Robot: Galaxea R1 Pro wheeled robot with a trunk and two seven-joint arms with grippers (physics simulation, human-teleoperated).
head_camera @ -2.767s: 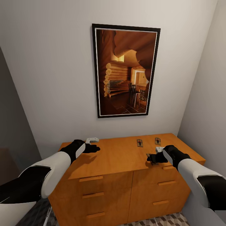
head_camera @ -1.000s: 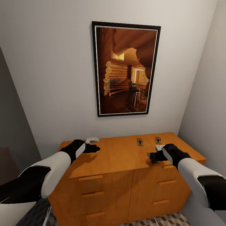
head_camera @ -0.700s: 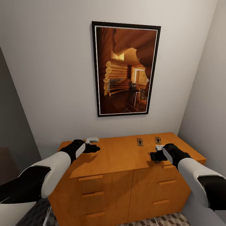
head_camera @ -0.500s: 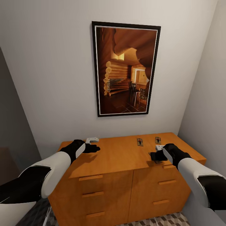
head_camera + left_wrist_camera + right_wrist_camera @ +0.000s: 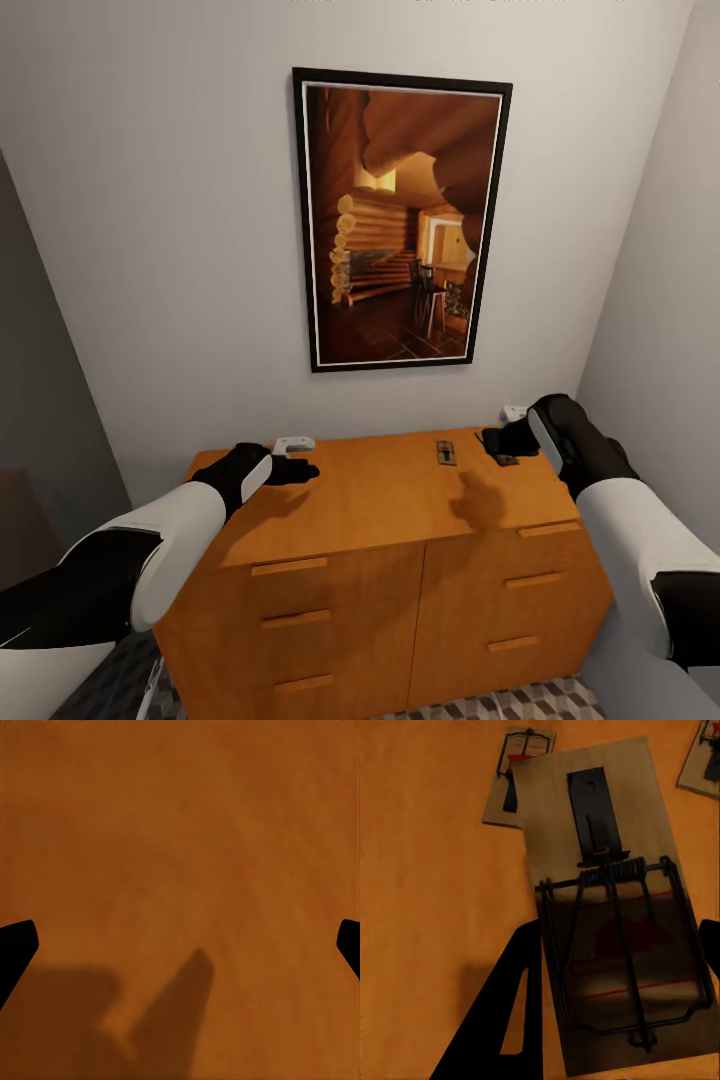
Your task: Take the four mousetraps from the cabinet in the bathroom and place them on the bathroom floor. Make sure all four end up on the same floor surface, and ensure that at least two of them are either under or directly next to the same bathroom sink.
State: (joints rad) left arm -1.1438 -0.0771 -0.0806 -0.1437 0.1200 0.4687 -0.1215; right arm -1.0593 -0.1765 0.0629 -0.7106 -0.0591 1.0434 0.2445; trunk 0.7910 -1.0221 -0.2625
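Note:
The orange-brown cabinet (image 5: 380, 500) stands against the wall in front of me. My right gripper (image 5: 496, 442) hangs above its back right part, shut on a mousetrap (image 5: 611, 907) that sits flat between the fingers (image 5: 510, 1020). Below it on the cabinet top lie two more mousetraps (image 5: 520, 776) (image 5: 705, 757). In the head view one mousetrap (image 5: 445, 452) lies just left of that gripper. My left gripper (image 5: 303, 470) rests low over the cabinet's left part, open with only bare wood (image 5: 180, 870) between its fingertips (image 5: 15, 952). A strip of bathroom floor (image 5: 500, 705) shows below. The sink is out of view.
A framed picture of a log cabin (image 5: 400, 220) hangs above the cabinet. A side wall (image 5: 660, 300) closes in on the right. The cabinet front carries drawers with slim bar handles (image 5: 290, 568).
My right gripper has risen off the cabinet top with the mousetrap and moved toward the wall, now covering the far right trap in the head view. The left arm has not moved.

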